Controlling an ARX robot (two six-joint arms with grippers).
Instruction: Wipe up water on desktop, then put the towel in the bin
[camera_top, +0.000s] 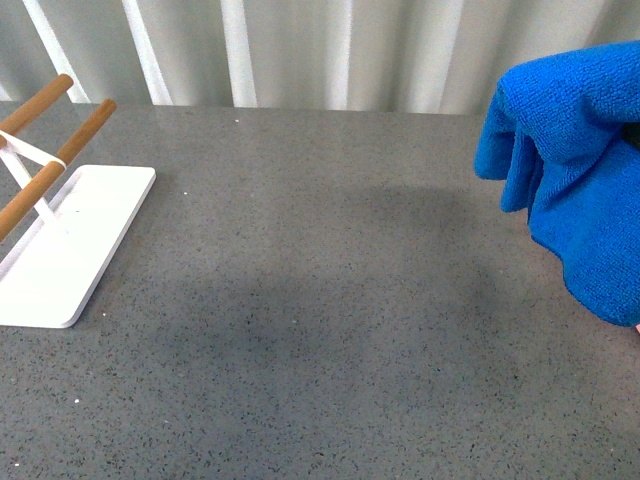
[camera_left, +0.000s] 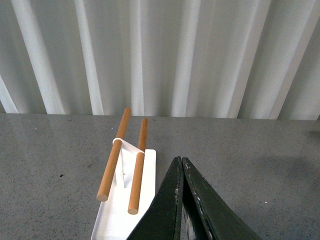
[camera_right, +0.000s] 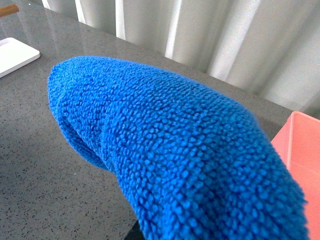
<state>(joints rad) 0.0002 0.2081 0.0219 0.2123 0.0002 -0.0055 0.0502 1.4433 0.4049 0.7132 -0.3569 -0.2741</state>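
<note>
Only the right wrist view shows the bin (camera_right: 300, 145) beside the raised towel (camera_right: 175, 150); the left tool (camera_left: 180, 162) is clenched empty.

A bright blue towel (camera_top: 580, 170), its pile a pattern of tiny nubbed loops, stands out against a dark grey desktop (camera_top: 320, 300) flecked with fine light and dark speckles. The rack's base (camera_top: 70, 245) is plain white, its rods (camera_top: 85, 135) warm orange-brown wood. The bin (camera_right: 300, 145) is salmon pink. The backdrop (camera_top: 300, 50) runs in white and pale grey vertical stripes. The left gripper (camera_left: 180, 160) is near-black with pale scuffs.
</note>
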